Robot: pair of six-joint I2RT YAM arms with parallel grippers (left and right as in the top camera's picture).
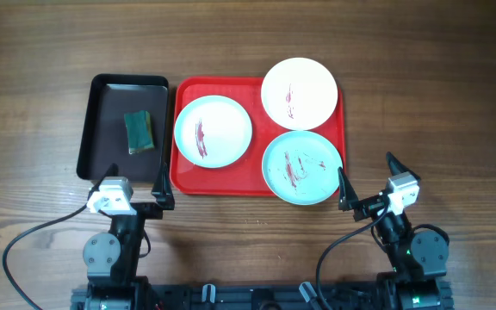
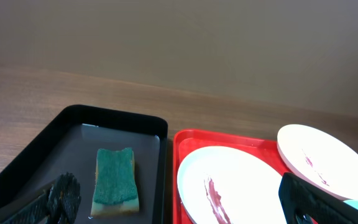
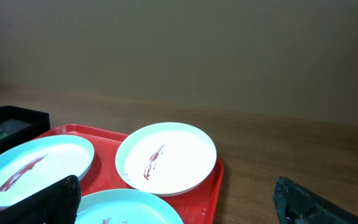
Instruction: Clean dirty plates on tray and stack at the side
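Plainly, the green sponge (image 1: 139, 132) was what the opening move turned on. It lay flat in the black tray (image 1: 93, 129), straight ahead of the left jaws. Its long axis ran away from that arm, roughly in line with its reach. Those jaws stood wide apart and empty, so by my judgement they could close across the sponge's short width with little turning of the wrist.

The right jaws, equally wide apart and holding nothing, hung over the counter (image 1: 41, 103) just off the near right corner of the red tray (image 1: 179, 176). They were well apart from the sponge, so the left arm was clearly the nearer.

The three plates sat unstacked on the red tray, each streaked dark red:
- a mint plate (image 1: 213, 131) beside the black tray
- a white plate (image 1: 299, 93) at the far right, overhanging the rim
- a second mint plate (image 1: 301, 167) at the near right corner, close to the right jaws

None looked cleaned yet.
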